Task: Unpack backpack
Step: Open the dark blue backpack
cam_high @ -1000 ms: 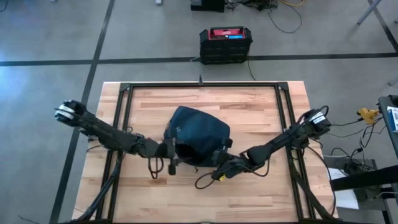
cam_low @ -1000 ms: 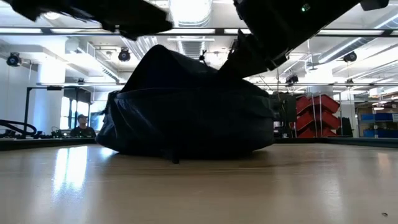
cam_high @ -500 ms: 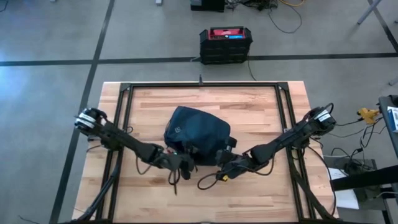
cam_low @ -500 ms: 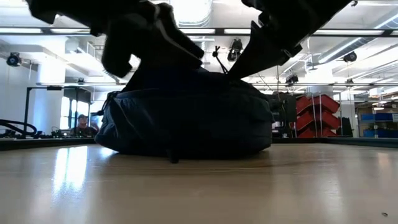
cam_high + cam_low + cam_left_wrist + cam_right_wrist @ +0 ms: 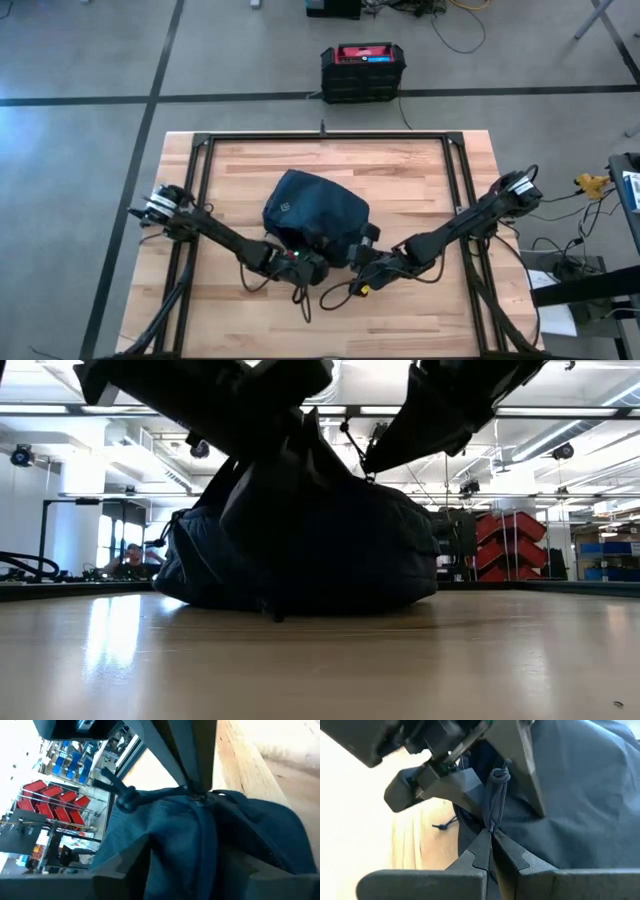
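Note:
The dark navy backpack (image 5: 318,212) lies on its side in the middle of the wooden table (image 5: 400,170), bulging upward (image 5: 300,550). My right gripper (image 5: 490,837) is at the bag's near right corner (image 5: 353,258), shut on a thin knotted pull cord. My left gripper (image 5: 303,266) is at the bag's near edge, open, its fingers on either side of a raised ridge of the fabric (image 5: 192,835). My right gripper pinches the dark pull cord (image 5: 492,822) between its two fingertips, below the cord's knot (image 5: 501,775). The cord's knotted end sticks out loose from the fingers, which are right at the backpack's fabric. My left gripper has fabric between its open fingers; whether they touch it, I cannot tell.
A black crate with a red top (image 5: 363,72) stands on the floor beyond the table's far edge. A black rail frame (image 5: 200,180) borders the work area. Loose arm cables (image 5: 335,292) lie near the table's front. A person (image 5: 130,558) sits in the room behind.
My left gripper has swung from the backpack's left side toward the table's right and near edge, ending at the bag's near edge close to my right gripper. My right gripper has stayed at the near right corner.

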You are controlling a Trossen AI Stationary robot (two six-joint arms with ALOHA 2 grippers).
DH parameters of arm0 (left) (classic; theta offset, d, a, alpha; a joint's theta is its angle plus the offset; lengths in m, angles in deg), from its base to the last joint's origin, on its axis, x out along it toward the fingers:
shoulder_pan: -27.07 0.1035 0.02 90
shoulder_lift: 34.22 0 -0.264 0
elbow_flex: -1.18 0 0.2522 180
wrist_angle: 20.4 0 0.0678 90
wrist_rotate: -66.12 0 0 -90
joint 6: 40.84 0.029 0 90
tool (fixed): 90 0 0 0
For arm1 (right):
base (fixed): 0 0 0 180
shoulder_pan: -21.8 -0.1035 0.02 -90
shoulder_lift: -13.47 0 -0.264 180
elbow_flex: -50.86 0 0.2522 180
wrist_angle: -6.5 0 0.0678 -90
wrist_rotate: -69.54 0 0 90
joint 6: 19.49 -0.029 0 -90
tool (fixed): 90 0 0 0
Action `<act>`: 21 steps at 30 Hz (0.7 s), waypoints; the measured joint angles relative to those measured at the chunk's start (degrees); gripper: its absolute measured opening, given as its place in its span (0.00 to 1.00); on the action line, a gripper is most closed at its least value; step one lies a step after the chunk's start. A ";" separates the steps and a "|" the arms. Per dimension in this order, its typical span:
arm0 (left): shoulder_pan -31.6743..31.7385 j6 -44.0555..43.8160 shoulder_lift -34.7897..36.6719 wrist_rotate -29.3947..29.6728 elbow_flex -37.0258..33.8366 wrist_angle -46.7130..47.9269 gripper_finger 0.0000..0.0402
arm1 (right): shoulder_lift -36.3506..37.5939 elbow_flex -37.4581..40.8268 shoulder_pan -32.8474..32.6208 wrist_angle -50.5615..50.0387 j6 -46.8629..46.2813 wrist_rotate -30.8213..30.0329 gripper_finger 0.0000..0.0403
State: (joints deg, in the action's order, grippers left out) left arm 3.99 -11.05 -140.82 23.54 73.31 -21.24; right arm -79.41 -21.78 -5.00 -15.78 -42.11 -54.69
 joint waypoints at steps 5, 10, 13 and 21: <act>-0.97 -2.02 1.58 -3.68 0.02 0.59 0.09 | 0.69 0.00 -0.20 -1.73 -0.46 -0.02 0.00; -2.84 -4.18 3.19 -5.11 0.00 0.82 0.01 | 1.04 0.00 -0.21 -6.63 -2.25 -0.39 0.00; -4.63 -5.54 4.50 -5.42 -0.16 1.68 0.00 | 1.16 0.00 -0.18 -12.39 -4.57 -2.49 0.00; -8.69 -10.35 11.32 -4.76 -3.92 4.34 0.00 | 1.59 0.18 0.05 -33.55 -13.36 -13.72 0.00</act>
State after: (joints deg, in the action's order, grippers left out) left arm -4.70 -21.41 -129.50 18.78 69.39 -16.90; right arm -77.82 -21.60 -4.95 -49.34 -55.46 -68.41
